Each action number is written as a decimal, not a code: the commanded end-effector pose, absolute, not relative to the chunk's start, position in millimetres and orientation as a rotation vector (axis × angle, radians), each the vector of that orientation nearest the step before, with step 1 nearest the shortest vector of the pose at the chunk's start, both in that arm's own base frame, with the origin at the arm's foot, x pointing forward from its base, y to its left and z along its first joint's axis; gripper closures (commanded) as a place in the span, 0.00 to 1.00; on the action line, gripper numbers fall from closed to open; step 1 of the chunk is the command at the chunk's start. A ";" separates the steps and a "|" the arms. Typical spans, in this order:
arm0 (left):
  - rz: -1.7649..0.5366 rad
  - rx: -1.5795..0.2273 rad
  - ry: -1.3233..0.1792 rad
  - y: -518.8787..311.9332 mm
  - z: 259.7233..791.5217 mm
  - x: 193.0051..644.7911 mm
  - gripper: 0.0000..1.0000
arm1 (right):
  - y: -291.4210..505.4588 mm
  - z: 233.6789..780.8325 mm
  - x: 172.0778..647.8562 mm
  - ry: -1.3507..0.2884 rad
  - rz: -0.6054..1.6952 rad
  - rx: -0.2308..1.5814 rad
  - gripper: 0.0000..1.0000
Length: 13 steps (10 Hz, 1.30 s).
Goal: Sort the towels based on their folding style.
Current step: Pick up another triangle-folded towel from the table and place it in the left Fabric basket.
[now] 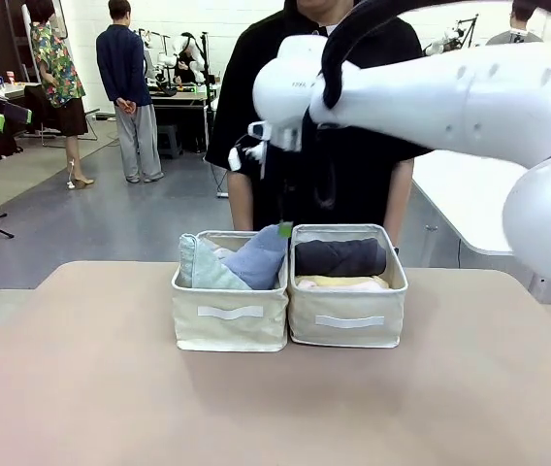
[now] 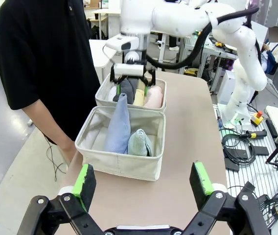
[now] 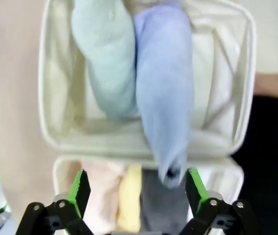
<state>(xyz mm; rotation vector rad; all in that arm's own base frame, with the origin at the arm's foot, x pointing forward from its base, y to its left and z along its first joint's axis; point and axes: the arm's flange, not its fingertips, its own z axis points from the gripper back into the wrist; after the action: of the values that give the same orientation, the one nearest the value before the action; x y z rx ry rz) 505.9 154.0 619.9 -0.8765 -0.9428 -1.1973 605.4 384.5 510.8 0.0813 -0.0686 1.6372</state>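
Two cream bins stand side by side mid-table. The left bin (image 1: 229,316) holds two cone-folded towels, pale teal (image 1: 198,267) (image 2: 139,143) (image 3: 107,63) and light blue (image 1: 258,260) (image 2: 118,125) (image 3: 164,83). The right bin (image 1: 346,318) holds rolled towels: dark grey (image 1: 340,256) (image 2: 127,89) (image 3: 161,208), yellow (image 2: 139,93) (image 3: 129,196) and pale pink (image 2: 153,97) (image 3: 102,196). My right gripper (image 2: 131,81) (image 3: 135,188) hangs open just above the rolled towels, holding nothing. The blue cone's tip pokes over between its fingers. My left gripper (image 2: 143,181) is open and empty, off to the side of the cone bin.
A person in a black shirt (image 1: 353,175) stands right behind the bins, one forearm (image 2: 51,125) beside the cone bin. My right arm (image 1: 431,97) reaches across the top of the front view. Bare tan tabletop (image 1: 256,408) lies in front of the bins.
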 end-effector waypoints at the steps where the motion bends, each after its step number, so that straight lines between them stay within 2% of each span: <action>1: -1.199 -0.853 -0.926 152.2 619.7 503.8 0.00 | 309.5 548.7 547.9 -0.169 1.551 0.060 0.00; 3: -1.199 -0.853 -0.926 152.2 619.7 503.8 0.00 | 218.5 584.5 488.0 -0.317 1.431 0.045 0.00; 6: -1.199 -0.853 -0.926 152.2 619.7 503.8 0.00 | 128.4 602.4 425.6 -0.410 1.331 0.020 0.00; 9: -1.199 -0.853 -0.926 152.2 619.7 503.8 0.00 | 84.2 613.4 407.4 -0.509 1.257 0.029 0.00; 12: -1.199 -0.853 -0.926 152.2 619.7 503.8 0.00 | 85.9 610.2 416.6 -0.501 1.205 0.045 0.00; 13: -1.199 -0.853 -0.926 152.2 619.7 503.8 0.00 | 73.6 621.4 402.6 -0.491 1.243 0.014 0.00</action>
<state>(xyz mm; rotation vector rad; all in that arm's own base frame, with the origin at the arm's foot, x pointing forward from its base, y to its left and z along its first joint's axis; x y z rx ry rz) 505.9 154.4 619.9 -0.8757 -0.9424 -1.1969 407.7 79.6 616.5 0.0183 -0.4895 1.2388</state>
